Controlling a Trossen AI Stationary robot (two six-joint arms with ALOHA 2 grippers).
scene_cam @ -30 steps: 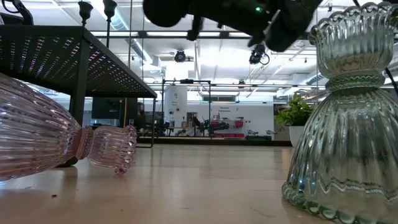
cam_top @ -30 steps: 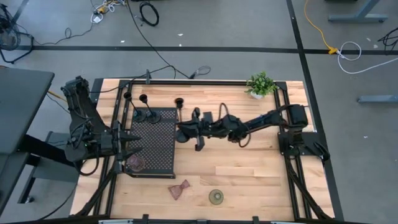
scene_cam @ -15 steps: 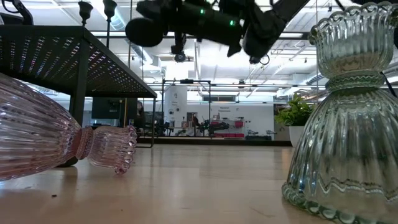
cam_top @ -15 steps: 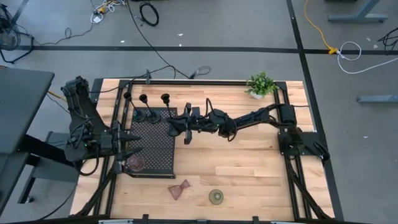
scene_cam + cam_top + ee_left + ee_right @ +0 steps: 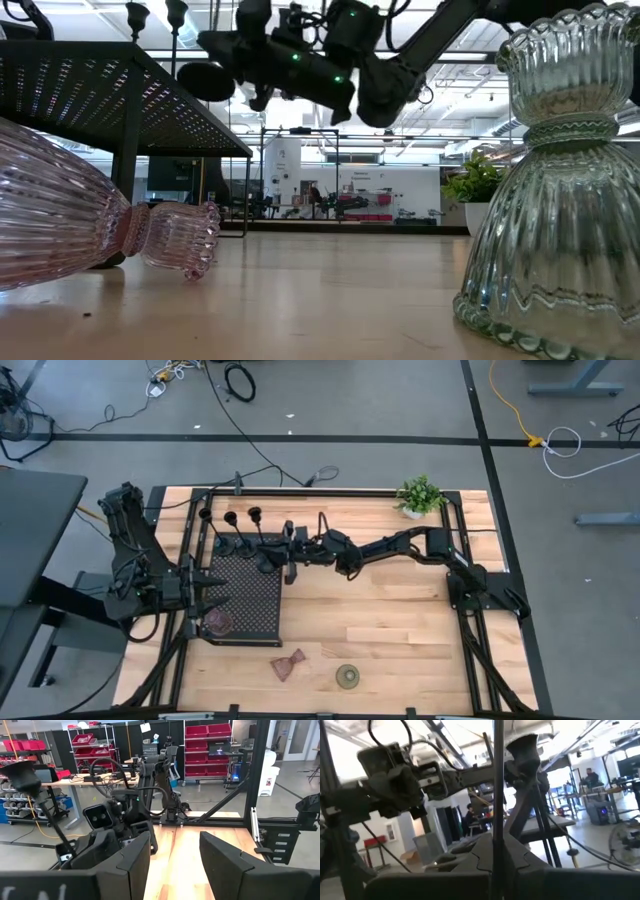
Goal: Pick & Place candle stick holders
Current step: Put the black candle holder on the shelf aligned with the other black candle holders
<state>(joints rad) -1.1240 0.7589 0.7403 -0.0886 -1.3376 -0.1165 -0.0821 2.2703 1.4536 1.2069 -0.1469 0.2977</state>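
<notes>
The right arm stretches nearly flat across the tabletop [image 5: 400, 630] from its base on the right side, reaching toward the far right corner of the black perforated tray [image 5: 250, 595]. Its right gripper [image 5: 272, 553] has its fingers clamped on the thin stem of a tall black candle stick holder [image 5: 258, 530], which the right wrist view shows pinched upright between them, held over the tray's far edge. Two more tall black holders [image 5: 228, 532] stand just beside it on the tray's far end. The left arm waits folded at the left edge, its left gripper [image 5: 212, 593] over the tray's left side, fingers apart. A pink holder [image 5: 218, 623] sits on the tray's near left corner. Another pink holder [image 5: 288, 665] lies tipped on the tabletop, with the olive-green holder [image 5: 348, 677] upright near it.
</notes>
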